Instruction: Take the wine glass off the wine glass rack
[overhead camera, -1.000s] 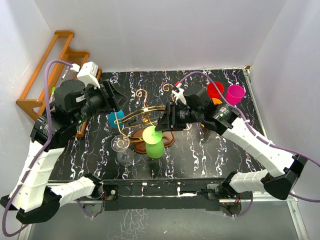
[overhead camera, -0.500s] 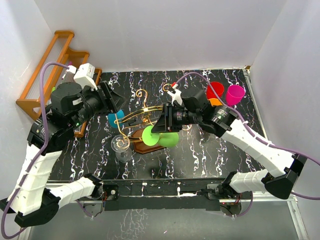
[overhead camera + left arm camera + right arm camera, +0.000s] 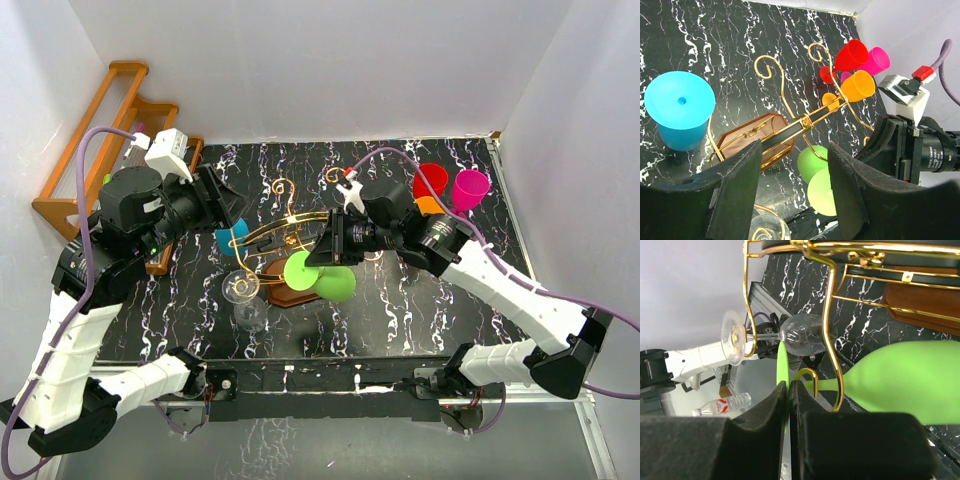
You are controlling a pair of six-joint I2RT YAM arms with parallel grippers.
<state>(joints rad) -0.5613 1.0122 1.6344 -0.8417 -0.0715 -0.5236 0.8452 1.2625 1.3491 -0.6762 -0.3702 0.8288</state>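
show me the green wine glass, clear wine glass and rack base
green wine glass (image 3: 900,380), right wrist view, bowl
clear wine glass (image 3: 802,335), right wrist view, bowl
rack base (image 3: 740,140), left wrist view, top face

white arms (image 3: 70,340) carry black joints, purple cables (image 3: 82,170) and a black left gripper (image 3: 796,150).

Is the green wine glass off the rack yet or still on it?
Still on. The green wine glass has its stem inside the wine glass rack hook; the right gripper is shut on its foot.
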